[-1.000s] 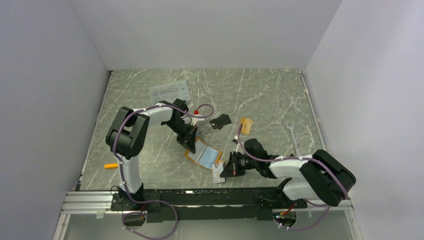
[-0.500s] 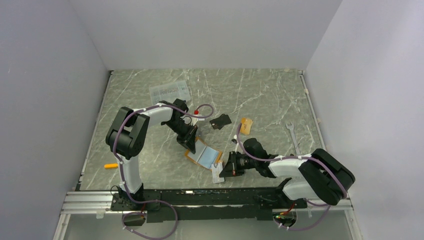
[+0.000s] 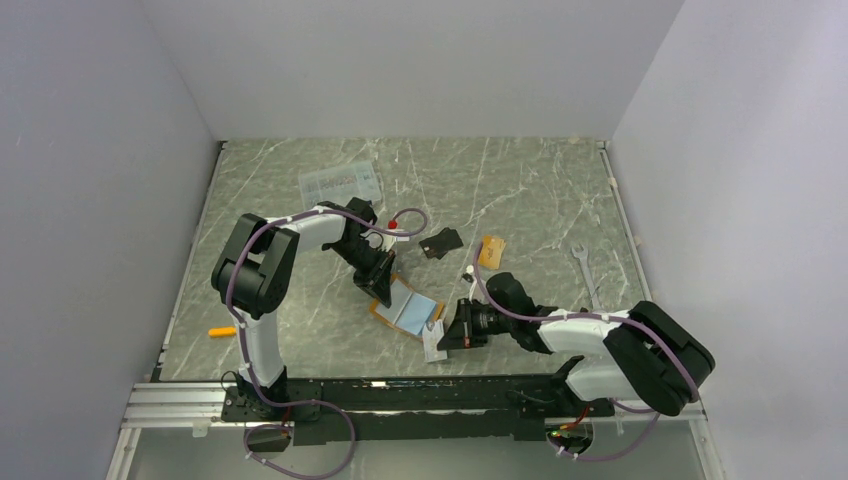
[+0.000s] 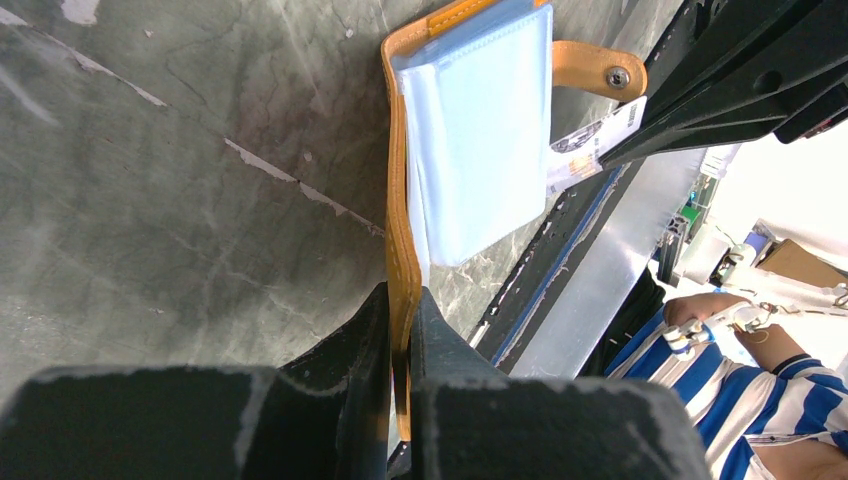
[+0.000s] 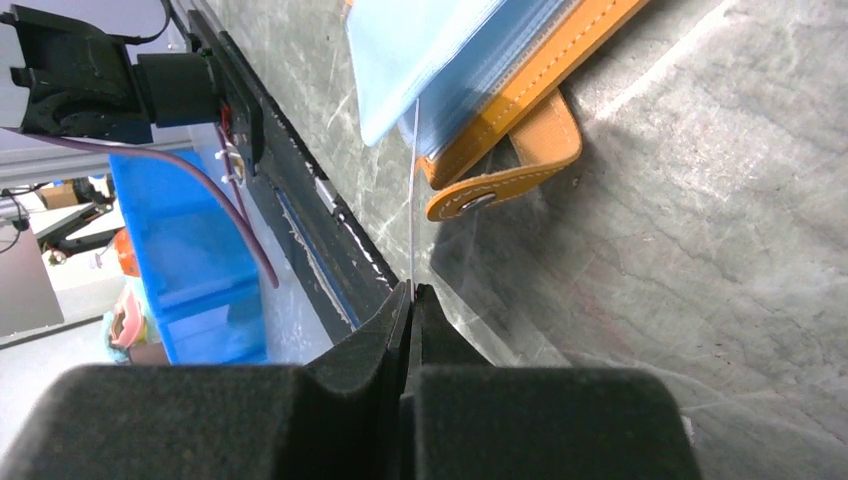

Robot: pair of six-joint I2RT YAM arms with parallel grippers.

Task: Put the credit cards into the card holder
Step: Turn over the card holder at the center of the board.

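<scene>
Open on the tabletop (image 3: 520, 190) by the middle of its near edge: the card holder (image 3: 405, 308), pale blue-grey sleeves up. Clamped at its orange cover by the narrow left tool (image 4: 402, 300). Pinched edge-on in the closed right tool (image 5: 411, 292): a whitish card (image 3: 434, 346), tip at the sleeves. Farther back, apart: a black card (image 3: 441, 241), an orange-tan card (image 3: 491, 250)

Nudged the white card (image 3: 433, 342) a touch farther from the table's near rail and closer in to the wallet (image 3: 408, 310), up against its snap-tab side. Brought the right gripper (image 3: 444, 335) along with it toward the wallet. Shifted the right wrist (image 3: 505, 294) slightly up and toward the wallet. Swung the right elbow (image 3: 665, 368) a shade farther out, away from the wallet.
</scene>
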